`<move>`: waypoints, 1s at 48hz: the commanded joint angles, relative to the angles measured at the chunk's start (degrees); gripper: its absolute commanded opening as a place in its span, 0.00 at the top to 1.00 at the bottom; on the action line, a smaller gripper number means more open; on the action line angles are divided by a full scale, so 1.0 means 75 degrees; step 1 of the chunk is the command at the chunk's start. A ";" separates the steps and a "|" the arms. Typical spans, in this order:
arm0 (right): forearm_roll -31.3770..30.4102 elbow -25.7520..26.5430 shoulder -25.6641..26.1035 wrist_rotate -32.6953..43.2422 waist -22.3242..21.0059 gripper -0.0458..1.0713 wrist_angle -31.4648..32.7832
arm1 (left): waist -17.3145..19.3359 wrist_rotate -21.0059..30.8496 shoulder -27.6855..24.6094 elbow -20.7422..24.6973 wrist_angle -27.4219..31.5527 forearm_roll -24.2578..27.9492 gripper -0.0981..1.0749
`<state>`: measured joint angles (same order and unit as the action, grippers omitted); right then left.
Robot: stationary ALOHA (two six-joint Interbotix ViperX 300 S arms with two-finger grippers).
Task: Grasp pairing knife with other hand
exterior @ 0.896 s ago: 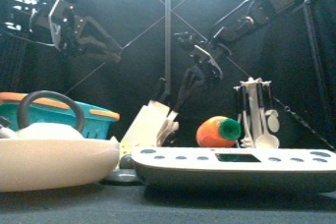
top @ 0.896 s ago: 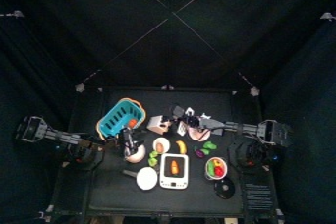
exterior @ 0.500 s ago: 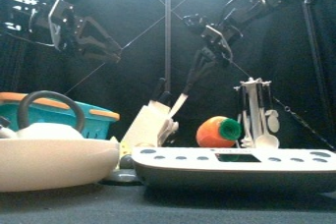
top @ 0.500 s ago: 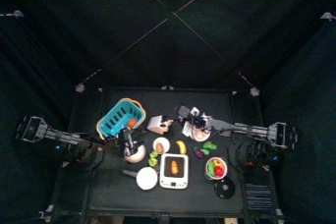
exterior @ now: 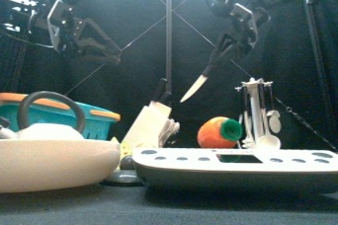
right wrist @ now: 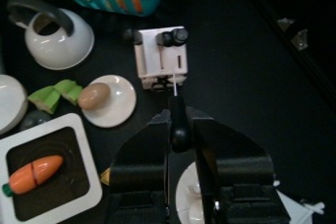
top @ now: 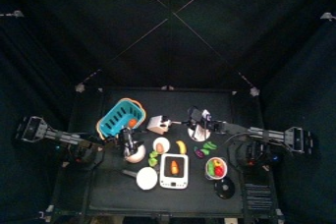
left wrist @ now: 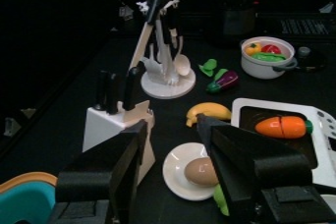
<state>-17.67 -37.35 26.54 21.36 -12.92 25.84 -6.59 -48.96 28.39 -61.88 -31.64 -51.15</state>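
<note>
The paring knife (exterior: 199,84) hangs slanted in the air, its tip just above and to the right of the white knife block (exterior: 149,128). My right gripper (exterior: 235,34) is shut on its black handle, well above the table. In the right wrist view the thin blade (right wrist: 175,98) points down at the block (right wrist: 160,56) from between that gripper's (right wrist: 178,135) shut jaws. My left gripper (exterior: 82,39) hangs high at the left with its jaws open and nothing in them. In the left wrist view that gripper (left wrist: 184,169) looks over the block (left wrist: 112,125) from a distance.
A utensil holder (exterior: 258,111) stands right of the block, with an orange carrot (exterior: 218,130) between them. A white pan (exterior: 53,160) and an induction cooktop (exterior: 231,168) fill the front edge. A teal basket (top: 120,117) and a kettle (top: 134,147) sit on the left.
My right gripper has risen and moved right, drawing the knife out of the block until the blade hangs free. The left arm has not moved.
</note>
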 commanded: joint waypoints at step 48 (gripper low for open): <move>-0.0047 -0.4090 0.1242 -0.0059 0.1090 0.61 -0.7371 | -0.0691 0.1336 -0.1816 0.0539 -0.0738 0.2156 0.20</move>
<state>-18.28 -68.47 36.39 21.01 -6.77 -28.21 -11.25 -39.99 16.17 -59.41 -35.51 -35.33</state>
